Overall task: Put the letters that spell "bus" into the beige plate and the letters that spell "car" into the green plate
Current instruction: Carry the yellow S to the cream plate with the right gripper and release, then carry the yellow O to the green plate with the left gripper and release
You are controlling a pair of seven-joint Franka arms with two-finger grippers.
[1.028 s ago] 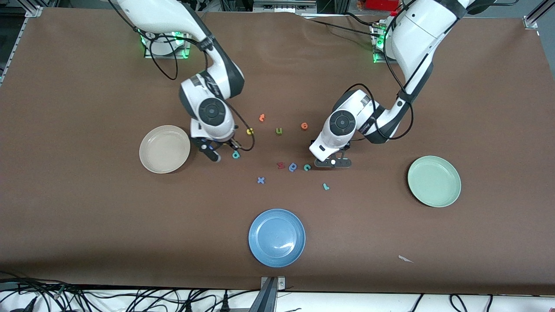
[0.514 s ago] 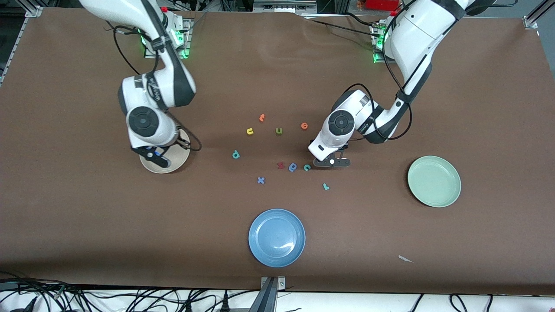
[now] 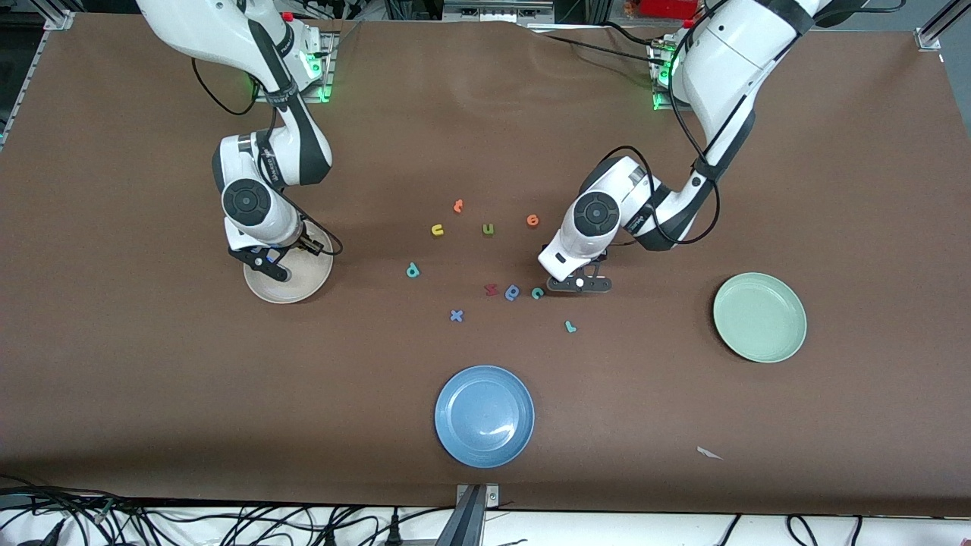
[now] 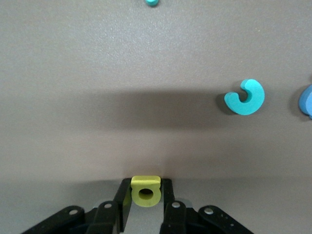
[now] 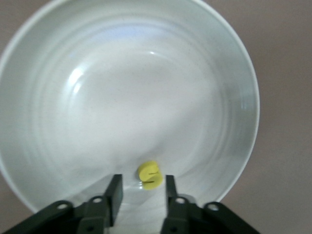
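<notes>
Quick update from the remote desk. In the last second the right arm swung from the middle of the letter pile over to the beige plate (image 3: pixel 294 293). The right gripper (image 3: pixel 267 265) now hangs over that plate with its fingers spread. The yellow "s" (image 5: pixel 148 174) lies on the plate floor between them, touching neither finger as far as I can see. So I'd call that letter delivered: one of three for "bus".

The left arm hasn't travelled at all. Its left gripper (image 3: pixel 580 285) sits low at the table beside the teal "c" (image 3: pixel 537 293), but the fingers have drawn in and are now pinching the yellow "a" (image 4: pixel 145 191). I can't really tell from the wrist view if the letter is off the cloth yet or just squeezed in place.

Everything else is where it was:
- The teal "b" (image 3: pixel 412 270) and yellow "u" (image 3: pixel 438 230) are on the table, waiting for the right arm.
- The teal "r" (image 3: pixel 570 326) is near the "c".
- The green plate (image 3: pixel 759 317) has nothing in it.
</notes>
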